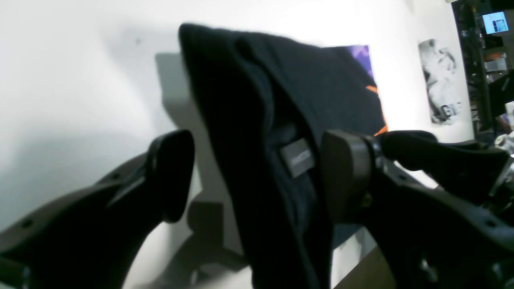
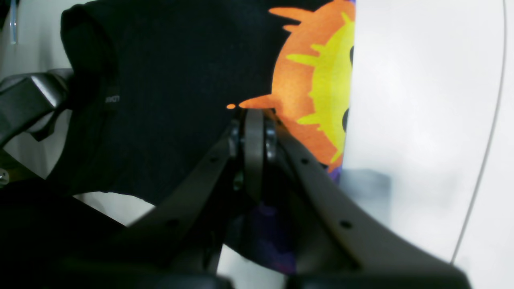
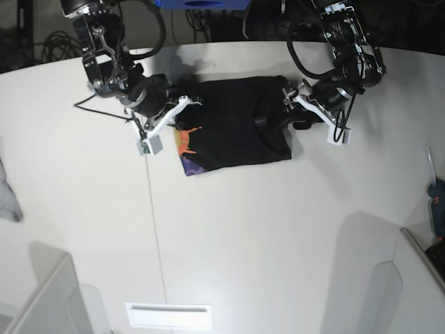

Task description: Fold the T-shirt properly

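From the left wrist, the left gripper (image 1: 257,176) stands wide, a raised fold of the black T-shirt (image 1: 281,104) with a grey label between its fingers; the right wrist shows the right gripper (image 2: 253,120) closed at the orange-and-yellow print; the base view alone shows the shirt lying on the white tabletop (image 3: 278,229) between both arms.

White table (image 3: 229,229), dark cluttered backdrop, lit monitor (image 1: 494,22) far off
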Robot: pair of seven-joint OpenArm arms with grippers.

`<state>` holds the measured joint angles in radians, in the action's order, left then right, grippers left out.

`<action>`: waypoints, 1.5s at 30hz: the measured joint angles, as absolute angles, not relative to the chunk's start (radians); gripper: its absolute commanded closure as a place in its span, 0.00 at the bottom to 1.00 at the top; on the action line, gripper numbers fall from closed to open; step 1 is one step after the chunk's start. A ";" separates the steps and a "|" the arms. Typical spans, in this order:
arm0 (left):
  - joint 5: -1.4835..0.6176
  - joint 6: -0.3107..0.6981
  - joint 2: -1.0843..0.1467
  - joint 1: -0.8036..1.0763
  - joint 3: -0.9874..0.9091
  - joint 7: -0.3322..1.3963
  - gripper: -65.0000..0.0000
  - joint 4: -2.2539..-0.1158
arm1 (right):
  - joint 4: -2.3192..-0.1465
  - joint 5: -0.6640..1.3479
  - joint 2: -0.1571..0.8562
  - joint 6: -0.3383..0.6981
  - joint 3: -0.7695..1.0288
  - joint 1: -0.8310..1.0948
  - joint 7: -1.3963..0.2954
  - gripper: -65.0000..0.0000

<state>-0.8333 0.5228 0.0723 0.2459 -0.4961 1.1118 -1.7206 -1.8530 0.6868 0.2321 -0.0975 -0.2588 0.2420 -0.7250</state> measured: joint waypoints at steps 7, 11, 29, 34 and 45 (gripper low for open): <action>-0.830 0.523 0.072 0.218 -0.487 1.109 0.28 -1.631 | -1.853 0.687 0.232 -0.097 -0.260 0.242 -0.725 1.00; -0.850 0.524 0.077 0.181 -0.487 1.095 0.28 -1.547 | -1.853 0.687 0.232 -0.097 -0.262 0.242 -0.725 1.00; -0.878 0.532 0.080 0.120 -0.398 1.065 0.39 -1.422 | -1.853 0.688 0.232 -0.097 -0.258 0.255 -0.638 1.00; -0.857 0.485 0.078 0.118 -0.395 1.073 0.74 -1.424 | -1.853 0.688 0.234 -0.097 -0.262 0.311 -0.487 1.00; -0.842 0.467 0.038 0.102 -0.250 1.075 1.00 -1.420 | -1.853 0.694 0.238 -0.095 -0.203 0.389 -0.339 1.00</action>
